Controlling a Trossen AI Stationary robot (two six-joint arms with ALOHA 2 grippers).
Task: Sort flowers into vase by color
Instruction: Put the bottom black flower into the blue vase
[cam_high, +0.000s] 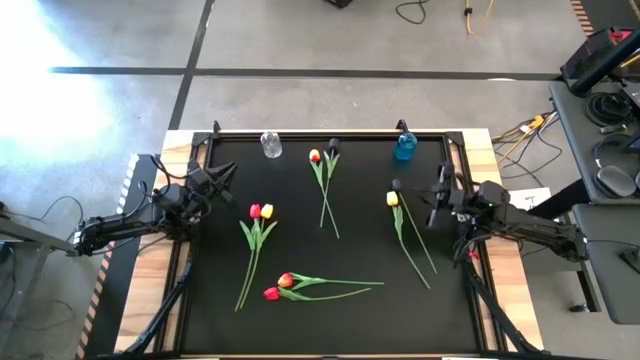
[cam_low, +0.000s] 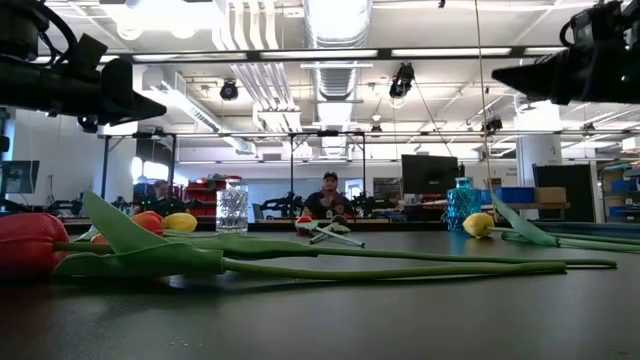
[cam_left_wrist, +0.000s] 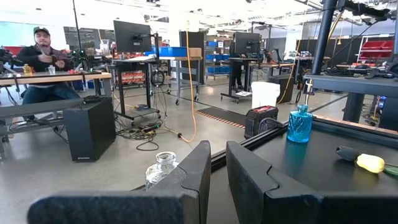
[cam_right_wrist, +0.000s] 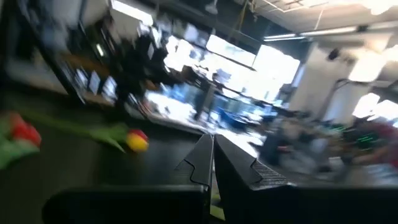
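Here, view by view.
High view, tabletop (cam_high: 210, 330): black mat framed in wood, with flowers lying on it in four loose groups.
High view, flowers: a red and yellow pair (cam_high: 260, 212) left of centre; a red-and-yellow flower and a dark one (cam_high: 323, 155) near the far middle; a yellow and dark pair (cam_high: 393, 197) on the right; a red and orange pair (cam_high: 279, 286) near the front edge, stems pointing right.
High view, vases: clear vase (cam_high: 271, 144) and blue vase (cam_high: 404, 147) stand at the far edge, well apart, neither holding a flower.
High view, left pincer (cam_high: 226, 175): above the mat's left edge, near the clear vase, holding nothing.
High view, right pincer (cam_high: 437, 193): above the mat's right edge, just beside the right-hand pair, holding nothing.
Low view: a red head (cam_low: 30, 243) fills the near left, its stem (cam_low: 400, 262) running right; the clear vase (cam_low: 231, 208) and blue vase (cam_low: 462, 203) stand at the back; a person (cam_low: 328, 197) sits beyond the tabletop.
Left wrist view: fingers (cam_left_wrist: 245, 180) stand a little apart with nothing between them; the clear vase (cam_left_wrist: 161, 169) sits just past them, the blue vase (cam_left_wrist: 300, 124) farther off, a yellow head (cam_left_wrist: 371, 163) beside a dark one.
Right wrist view: fingers (cam_right_wrist: 239, 168) pressed together, empty; blurred red (cam_right_wrist: 23, 131) and yellow (cam_right_wrist: 137, 142) heads lie on the mat.
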